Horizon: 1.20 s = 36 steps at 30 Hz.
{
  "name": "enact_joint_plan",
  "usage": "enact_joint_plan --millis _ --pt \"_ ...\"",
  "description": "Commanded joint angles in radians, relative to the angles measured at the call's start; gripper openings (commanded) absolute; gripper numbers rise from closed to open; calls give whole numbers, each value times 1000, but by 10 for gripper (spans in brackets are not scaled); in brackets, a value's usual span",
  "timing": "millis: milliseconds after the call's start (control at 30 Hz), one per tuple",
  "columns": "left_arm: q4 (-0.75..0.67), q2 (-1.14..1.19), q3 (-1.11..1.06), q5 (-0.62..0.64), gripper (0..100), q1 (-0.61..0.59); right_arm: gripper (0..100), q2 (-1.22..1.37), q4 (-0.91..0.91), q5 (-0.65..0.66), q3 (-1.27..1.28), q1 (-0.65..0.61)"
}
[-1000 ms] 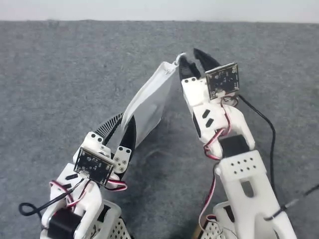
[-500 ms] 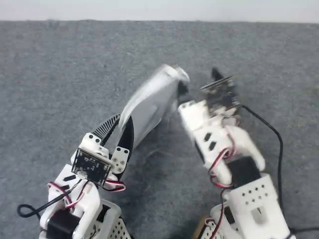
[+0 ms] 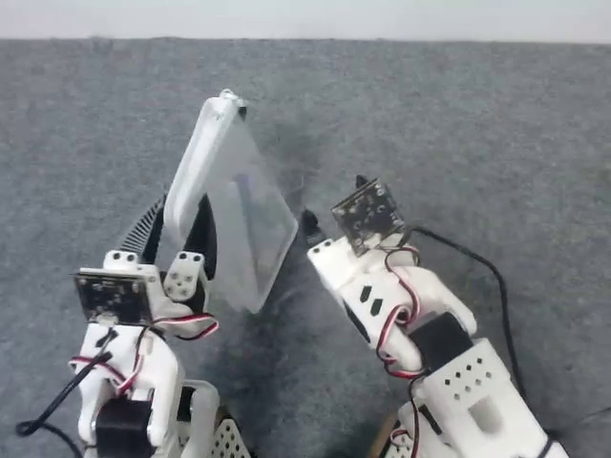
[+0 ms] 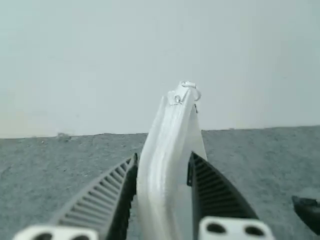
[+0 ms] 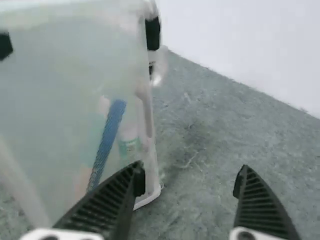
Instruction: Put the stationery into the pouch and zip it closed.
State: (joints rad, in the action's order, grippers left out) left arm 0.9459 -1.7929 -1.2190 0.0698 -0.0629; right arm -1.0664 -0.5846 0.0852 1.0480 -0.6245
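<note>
We see the left gripper (image 4: 162, 167) opening around the pouch (image 3: 243, 219), its two ribbed jaws apart on either side of the pouch's narrow edge. The pouch is translucent white. It stands on edge over the left half of the worktop (image 3: 477, 124), nearer the front edge than the back, with its top end leaning toward the back edge. A small metal zip pull (image 4: 189, 90) sits at that top end. Through the pouch wall we make out a blue pen (image 5: 107, 137) and, just beside it, a pale stick (image 5: 131, 145) with a green band, both lying lengthwise inside. We cannot tell whether the pouch's low corner touches the worktop. The right gripper (image 5: 191, 175) hangs just beside the pouch's broad face, toward the middle of the worktop, its jaws spread apart and empty. The worktop is covered in grey felt-like cloth and meets a pale wall (image 3: 305, 17) along its back edge.
</note>
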Motion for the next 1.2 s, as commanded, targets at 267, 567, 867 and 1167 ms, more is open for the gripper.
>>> enact_joint_plan --millis 267,567,867,1167 --pt "-68 0 10 109 160 -198 274 -27 170 -6 103 -19" --pt "-74 0 10 252 160 -410 274 -27 180 -6 112 -19" --pt "-71 0 10 288 156 -451 274 -27 180 -6 112 -19" --pt "-74 0 13 285 21 -396 128 -36 189 -6 110 -15"
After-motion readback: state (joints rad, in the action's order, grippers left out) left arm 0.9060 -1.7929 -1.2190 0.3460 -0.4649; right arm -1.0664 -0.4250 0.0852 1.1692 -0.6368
